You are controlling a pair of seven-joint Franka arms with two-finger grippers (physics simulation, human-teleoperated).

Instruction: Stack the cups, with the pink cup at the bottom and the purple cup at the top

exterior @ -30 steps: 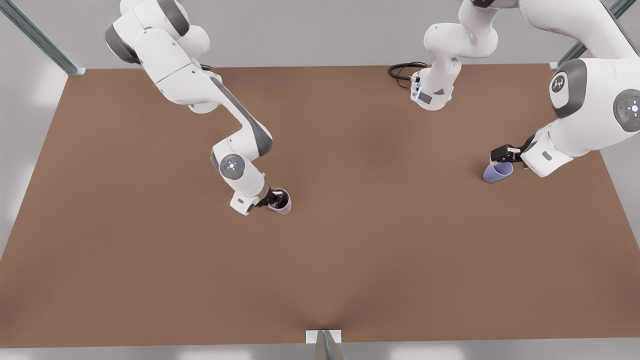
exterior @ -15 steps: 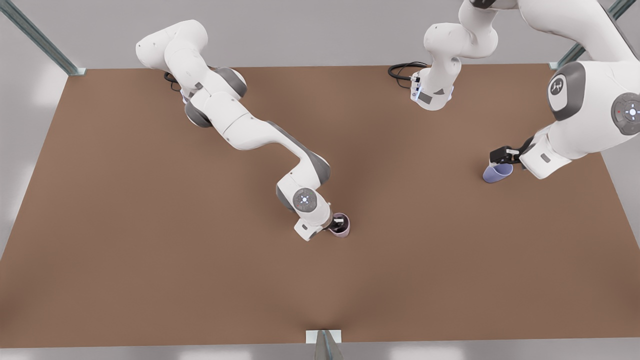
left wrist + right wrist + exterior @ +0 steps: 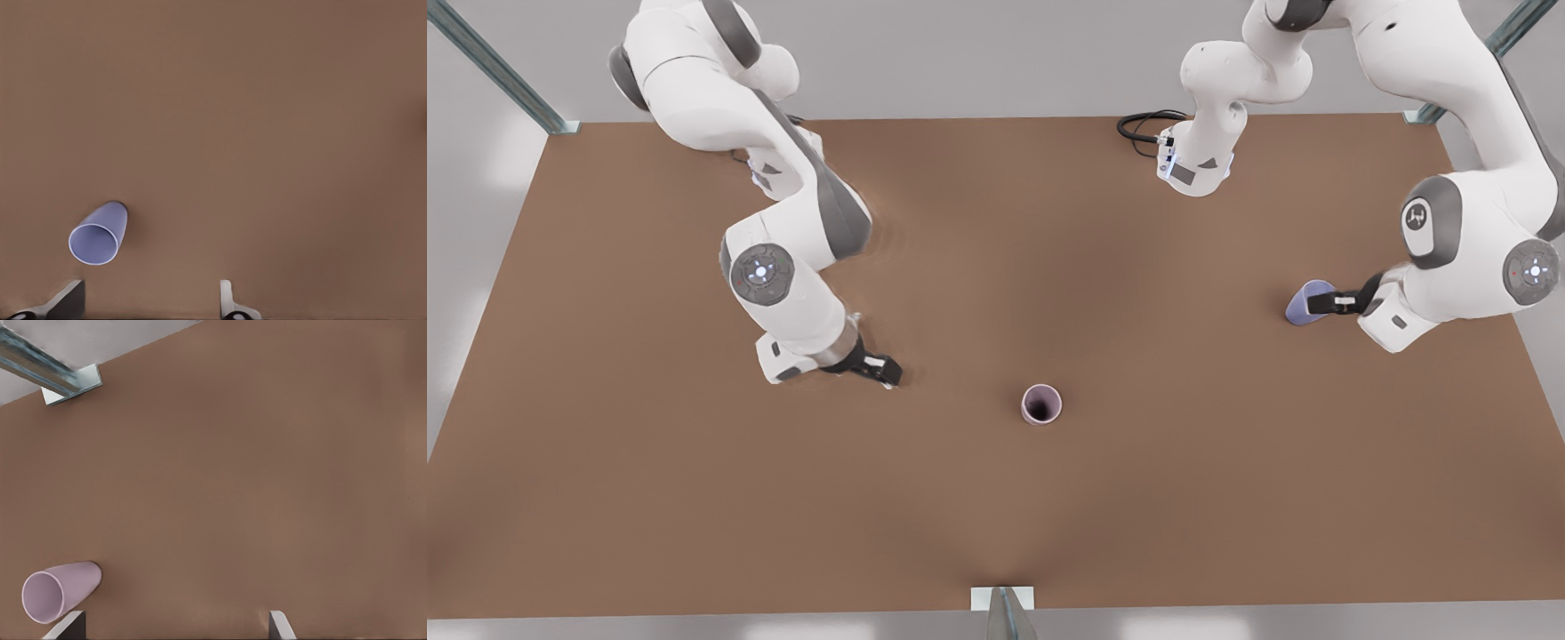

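Observation:
The pink cup stands upright near the table's middle, its dark inside facing up. My right gripper hovers apart from it on the front view's left, open and empty. The right wrist view has the pink cup beyond one fingertip of the open right gripper. The purple cup sits at the front view's right, with my left gripper hovering above and to its side. In the left wrist view the left gripper is open, and the purple cup lies ahead of one fingertip, not between the two.
A black cable coils at the table's far edge by an arm base. Metal frame posts stand at the far corners. A metal bracket sits at the near edge. Bare brown table surrounds the pink cup.
My right gripper carried the pink cup toward the middle, let it go and drew back to the front view's left. My left gripper shifted from over the purple cup to its side.

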